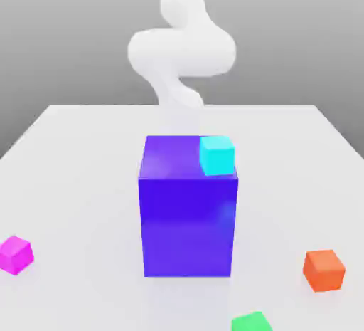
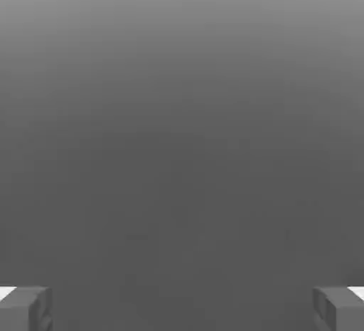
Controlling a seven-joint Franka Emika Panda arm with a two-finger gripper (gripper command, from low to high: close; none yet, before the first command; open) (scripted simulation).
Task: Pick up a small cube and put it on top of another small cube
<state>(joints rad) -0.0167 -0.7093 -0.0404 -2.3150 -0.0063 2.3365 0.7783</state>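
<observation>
Magenta cube: sitting on the white table, way over at the exterior view's left, well apart from everything else
Big blue-violet block: dead center, with a cyan cube on its top corner
Orange cube: off toward the exterior view's right
Green cube: front edge
Gripper: fingers spread wide, nothing between them
Arm: white, behind the block

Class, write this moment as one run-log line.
gripper: open, holding nothing | pink cube: on table, untouched | cyan cube: atop big blue block | stacking: not started
</observation>
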